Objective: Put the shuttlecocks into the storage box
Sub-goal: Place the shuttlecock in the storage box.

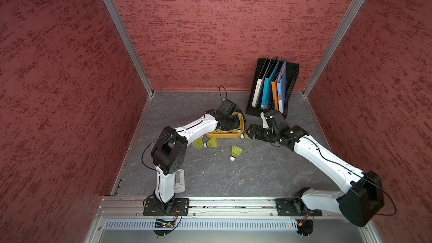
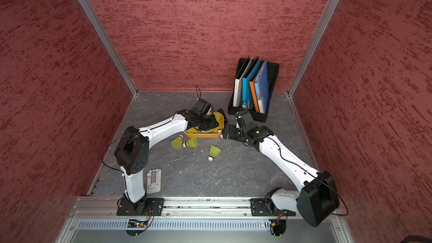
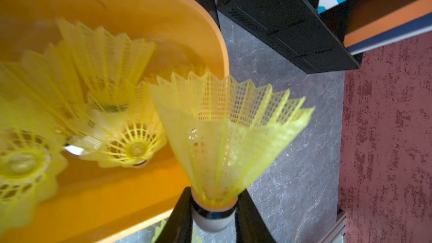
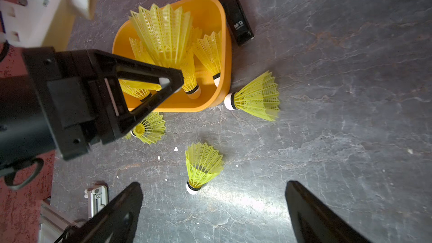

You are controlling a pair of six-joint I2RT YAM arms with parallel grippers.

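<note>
left gripper (image 3: 214, 213) is pinching a shuttlecock (image 3: 224, 141) by its tip over the storage box (image 3: 140, 1), likely for dropping; right gripper (image 4: 214, 189) is gaping, empty.

Yellow shuttlecocks (image 4: 208, 52) in the orange storage box (image 4: 177, 107), one in my left claw (image 3: 214, 216), four loose on the table (image 4: 327, 136) alongside.

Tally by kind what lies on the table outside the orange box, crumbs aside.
Shuttlecocks: 4
File rack with folders: 1
Black stapler-like item: 1
Pale grey clip-like item: 1
Total: 7
</note>
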